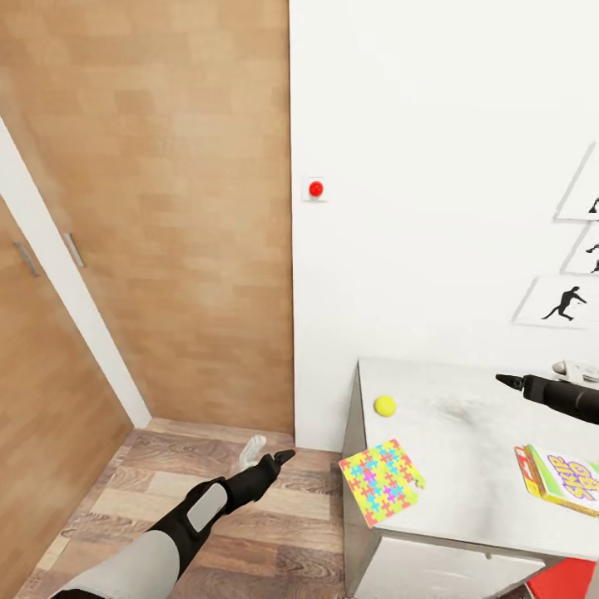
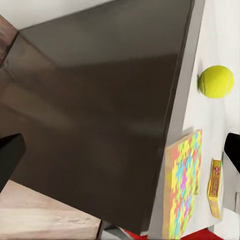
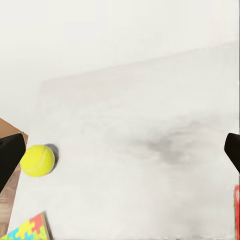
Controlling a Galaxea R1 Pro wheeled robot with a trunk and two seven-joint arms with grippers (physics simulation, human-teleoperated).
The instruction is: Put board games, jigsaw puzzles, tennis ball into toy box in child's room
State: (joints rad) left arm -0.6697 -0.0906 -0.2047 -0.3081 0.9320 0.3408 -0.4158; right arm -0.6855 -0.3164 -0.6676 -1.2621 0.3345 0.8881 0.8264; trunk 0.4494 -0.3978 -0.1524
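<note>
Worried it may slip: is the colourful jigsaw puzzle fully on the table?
No. The jigsaw puzzle lies flat, one corner overhanging the table edge.

Toys on the white table (image 1: 466,433).
Yellow tennis ball (image 1: 384,405) near table's left back edge, alone. Multicolour jigsaw puzzle (image 1: 382,481) box lies flat at left front corner, rotated, corner overhanging the edge. Board game (image 1: 570,480), green/yellow lid with red side, flat at right, cut off by frame. All well apart.
</note>
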